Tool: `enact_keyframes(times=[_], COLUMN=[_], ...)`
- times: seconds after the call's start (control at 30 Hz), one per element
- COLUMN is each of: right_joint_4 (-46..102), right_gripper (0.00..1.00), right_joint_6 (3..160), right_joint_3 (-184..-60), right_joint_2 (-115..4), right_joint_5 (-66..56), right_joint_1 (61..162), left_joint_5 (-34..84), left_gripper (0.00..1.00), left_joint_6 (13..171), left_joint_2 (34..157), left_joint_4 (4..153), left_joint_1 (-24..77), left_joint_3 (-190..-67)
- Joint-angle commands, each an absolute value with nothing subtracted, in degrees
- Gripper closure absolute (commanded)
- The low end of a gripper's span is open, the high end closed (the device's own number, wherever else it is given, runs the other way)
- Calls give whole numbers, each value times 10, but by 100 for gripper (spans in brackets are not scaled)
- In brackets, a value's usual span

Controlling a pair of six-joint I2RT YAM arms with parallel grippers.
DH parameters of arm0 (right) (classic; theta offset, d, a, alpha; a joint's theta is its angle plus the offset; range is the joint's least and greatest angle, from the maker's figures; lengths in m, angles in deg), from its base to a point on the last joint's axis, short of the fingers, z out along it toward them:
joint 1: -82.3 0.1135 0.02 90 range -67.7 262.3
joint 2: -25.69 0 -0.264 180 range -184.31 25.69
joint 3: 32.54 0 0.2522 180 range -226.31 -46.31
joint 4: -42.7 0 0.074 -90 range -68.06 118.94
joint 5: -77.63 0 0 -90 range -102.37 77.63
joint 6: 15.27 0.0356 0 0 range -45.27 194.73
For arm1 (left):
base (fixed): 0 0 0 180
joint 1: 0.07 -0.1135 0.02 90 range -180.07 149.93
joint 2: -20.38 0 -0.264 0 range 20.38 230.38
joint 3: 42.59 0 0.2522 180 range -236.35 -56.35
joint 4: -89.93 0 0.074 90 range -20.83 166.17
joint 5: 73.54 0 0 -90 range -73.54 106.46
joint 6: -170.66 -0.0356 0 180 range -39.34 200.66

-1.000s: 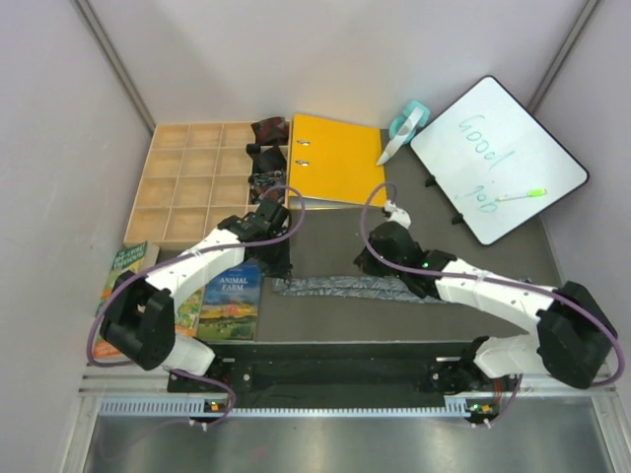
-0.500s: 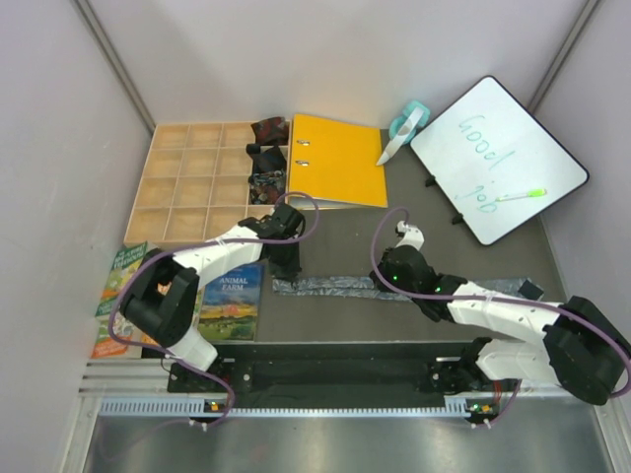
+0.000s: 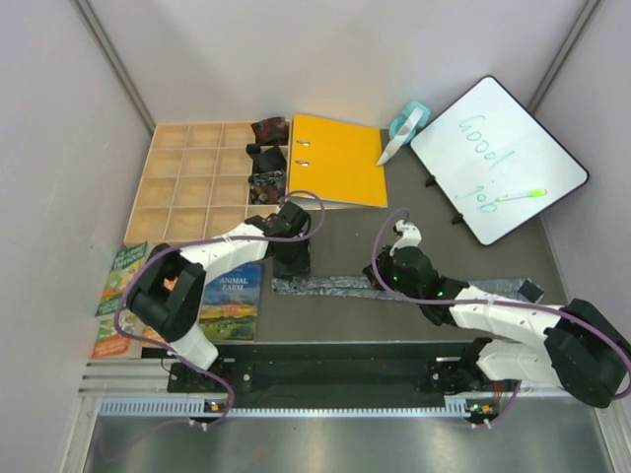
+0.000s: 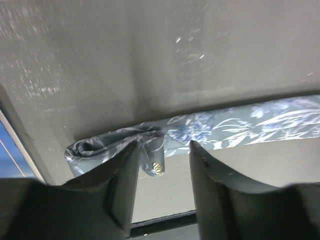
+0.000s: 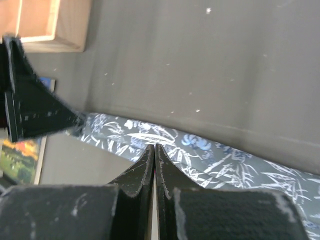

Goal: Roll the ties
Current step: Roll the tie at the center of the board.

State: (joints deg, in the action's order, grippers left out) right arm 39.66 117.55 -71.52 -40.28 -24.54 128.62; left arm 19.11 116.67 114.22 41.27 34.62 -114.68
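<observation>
Dark grey table (image 3: 335,232), two arms bolted at its near edge.

White dry-erase board (image 3: 498,158), far right, lying tilted, green handwriting on it.

Pale wooden tray with a grid of compartments (image 3: 192,187), far left. Visible compartments bare except in the right column.

Yellow ring binder (image 3: 335,163), lying flat just right of the tray.

Long silvery grey-blue patterned tie (image 3: 335,286), stretched flat across the table's middle, running left to right. Its dark tip lies far right, its left end is bunched and folded (image 4: 115,147).

Two paperback books at the near left: a blue-covered one (image 3: 229,301) and a green-covered one (image 3: 120,271) beside it.

Left claw (image 4: 162,145): fingers spread, straddling the bunched left end of the tie. A fold of fabric sits in the gap and one finger (image 4: 125,170) touches the cloth.

Right claw (image 5: 154,147): fingers pressed together with nothing seen between them, tips above the tie's near edge, further right along it (image 5: 210,155).

Three small rolled ties in a line in the tray's right column: dark red (image 3: 269,129), black (image 3: 264,156), dark speckled (image 3: 264,182).

Mint-green tape dispenser (image 3: 404,128), between the binder and the board.

Green marker (image 3: 521,195), lying on the board.
</observation>
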Motion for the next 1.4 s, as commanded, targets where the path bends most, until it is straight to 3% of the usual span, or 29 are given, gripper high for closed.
enact_keyframes(times=[0.0,0.07,0.2,0.5,0.77,1.03,1.37], right_joint_4=[463,449,384,371,371,344,333], right_gripper=[100,100,100,100,100,100,100], right_joint_6=[1145,1142,1143,1193,1219,1225,1214], right_joint_3=[-713,-737,-800,-929,-1028,-1127,-1156], right_joint_2=[-398,-412,-434,-544,-654,-750,-818], right_joint_5=[-195,-184,-191,-101,-28,9,7], right_joint_1=[1287,1297,1335,1378,1389,1390,1388], left_joint_5=[173,170,117,65,46,101,125], left_gripper=[39,22,15,18,31,33,35], left_joint_6=[1163,1161,1155,1155,1115,1105,1102], left_joint_2=[1107,1092,1038,942,863,845,837], left_joint_4=[397,374,334,286,254,268,275], left_joint_1=[348,348,346,329,243,189,179], left_joint_3=[-1191,-1204,-1217,-1159,-1115,-1083,-1074])
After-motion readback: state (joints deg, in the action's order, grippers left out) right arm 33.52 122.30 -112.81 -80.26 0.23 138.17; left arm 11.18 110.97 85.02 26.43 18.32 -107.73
